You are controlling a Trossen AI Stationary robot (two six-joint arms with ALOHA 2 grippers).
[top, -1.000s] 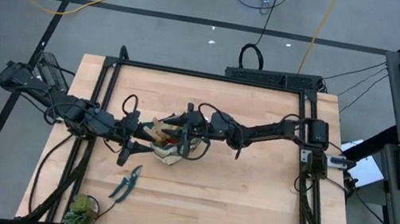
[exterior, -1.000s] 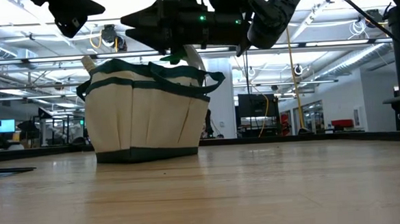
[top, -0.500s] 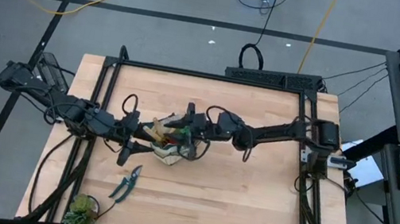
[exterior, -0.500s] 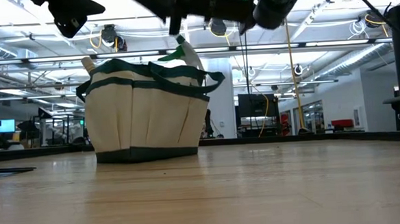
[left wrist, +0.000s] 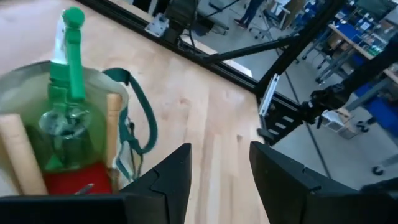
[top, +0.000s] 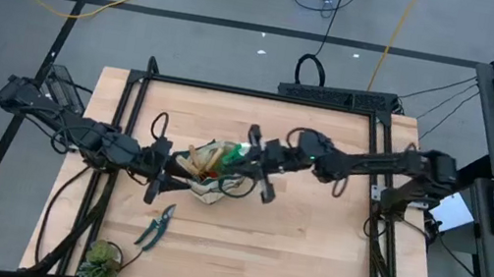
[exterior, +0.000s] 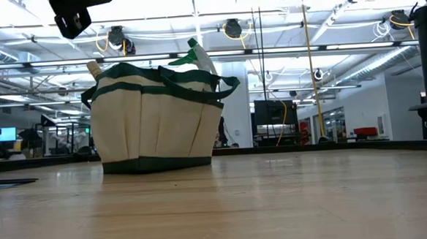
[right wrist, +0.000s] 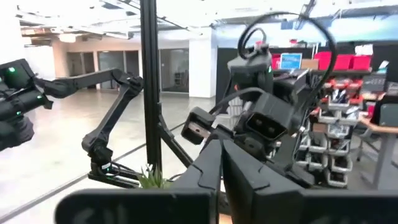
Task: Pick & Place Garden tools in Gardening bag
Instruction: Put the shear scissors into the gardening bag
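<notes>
While the round beige canvas bag with dark green trim (top: 208,174) sits mid-table, already holding the green spray bottle (left wrist: 67,118), three pale wooden tool handles (left wrist: 22,154) and something red (likely the glove) (left wrist: 68,185), the dark-handled pruning shears (top: 154,227) lie flat on the wooden table (top: 308,258) — well apart from the bag, toward the near left corner, close to the small green leafy plant (top: 98,260).

Left gripper (top: 160,173) hovers just beside the bag's left rim. Its wrist view shows the two dark fingers (left wrist: 175,177) spread with a clear gap and nothing between them.

Right gripper (top: 261,161) is above the bag's right side, near the bottle top. Its own view shows the fingers close together with only a narrow slot, apparently empty; can't tell more than that.

Judgement: shears are the remaining item, and the left arm is nearer.

Risks:
- Shears lie flat and thin — a shallow approach could skid them across the wood or push them into the plant.
- Grabbing one handle only may let the blades swing open on the lift.
- Bag is crowded; the bottle stands tall above the rim (see low view), so dropping the shears in could snag a loop handle (left wrist: 140,118) or tip the bottle.
- Both arms are close over the bag, so a collision is possible if they move together.
</notes>
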